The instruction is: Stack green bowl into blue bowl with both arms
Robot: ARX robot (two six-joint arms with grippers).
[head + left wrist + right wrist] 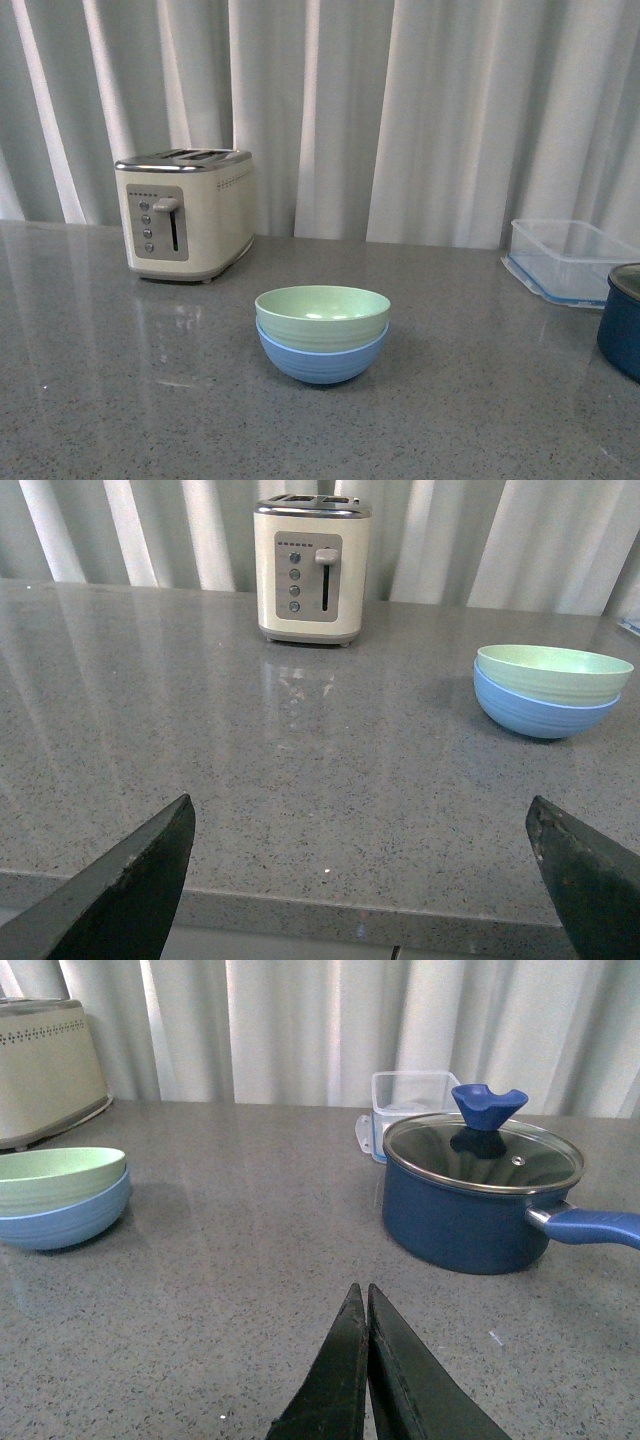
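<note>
Hidden: the blue bowl [322,362] shows only its near rim, outer wall and base, since the green bowl [322,313] sits inside it and covers its hollow.
Cut off: in the front view the pot [621,320] is cropped by the right edge, and neither arm appears there at all.
Pot lid: the right wrist view shows the pot [468,1218] whole, with a glass lid and a blue knob; its handle runs out of the picture.
Box: a clear box [569,259] stands behind the pot, close to it, partly masked by it in the right wrist view.
Bowls: nested, upright, in the middle of the tabletop [150,420], in front of the toaster [186,213] and well apart from the pot.
Left tool [360,865]: spread wide, only two dark finger tips in view at the lower corners, nothing between them; it hangs at the near edge of the tabletop, well apart from the bowls.
Right tool [364,1305]: fingers pressed together with no gap, empty, low over the tabletop, between the bowls and the pot and touching neither.
Arms: the bodies of both arms lie outside every picture, so their pose cannot be told.
</note>
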